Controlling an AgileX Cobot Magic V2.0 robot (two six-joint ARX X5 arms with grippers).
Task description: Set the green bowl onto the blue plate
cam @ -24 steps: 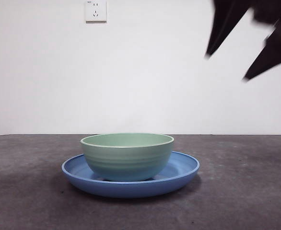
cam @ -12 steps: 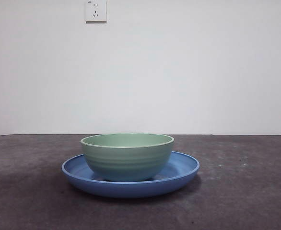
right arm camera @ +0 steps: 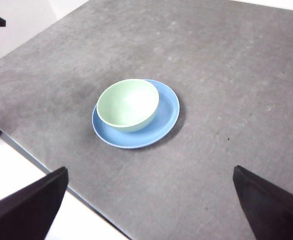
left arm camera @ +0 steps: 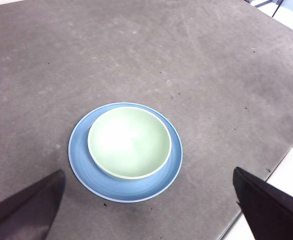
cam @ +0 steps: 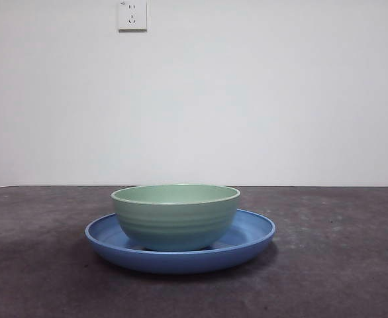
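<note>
The green bowl (cam: 175, 216) stands upright inside the blue plate (cam: 250, 233) on the dark grey table, slightly off the plate's centre. From high above, the left wrist view shows the bowl (left arm camera: 129, 142) on the plate (left arm camera: 172, 162), far beyond my left gripper (left arm camera: 149, 202), whose jaws are wide apart and hold nothing. In the right wrist view the bowl (right arm camera: 128, 104) and plate (right arm camera: 164, 117) lie well away from my right gripper (right arm camera: 149, 202), also open and empty. Neither gripper appears in the front view.
A white wall with a socket (cam: 132, 14) stands behind the table. The table's edge (right arm camera: 46, 165) runs near the plate in the right wrist view, and another edge (left arm camera: 271, 172) shows in the left wrist view.
One second ago a black gripper showed at the top right of the front view; it has since risen out of that view. Bowl and plate have stayed put.
</note>
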